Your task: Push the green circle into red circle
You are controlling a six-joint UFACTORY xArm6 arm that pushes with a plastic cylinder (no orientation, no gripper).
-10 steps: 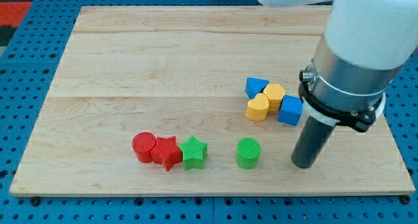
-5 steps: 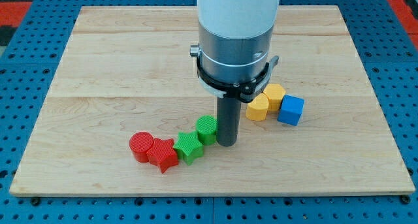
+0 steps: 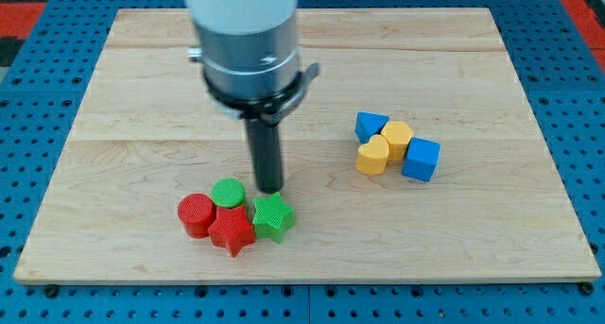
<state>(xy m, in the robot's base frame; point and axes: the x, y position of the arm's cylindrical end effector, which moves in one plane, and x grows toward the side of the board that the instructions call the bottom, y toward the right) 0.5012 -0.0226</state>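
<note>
There are two red blocks, two green, two blue and two yellow. The green circle [image 3: 227, 193] sits near the board's bottom left, touching the red circle [image 3: 197, 213] and the red star [image 3: 232, 231], with the green star [image 3: 272, 216] close by. My tip [image 3: 269, 187] is a plain rod holding nothing, just right of the green circle. The blue cube [image 3: 421, 160], another blue block [image 3: 371, 126] and two yellow blocks [image 3: 395, 135] [image 3: 373, 158] huddle at the right.

Red star [image 3: 232, 231] touches green star [image 3: 273, 216]; well apart, two blue blocks [image 3: 371, 126] [image 3: 421, 160] flank yellow ones [image 3: 396, 135] [image 3: 372, 157].
</note>
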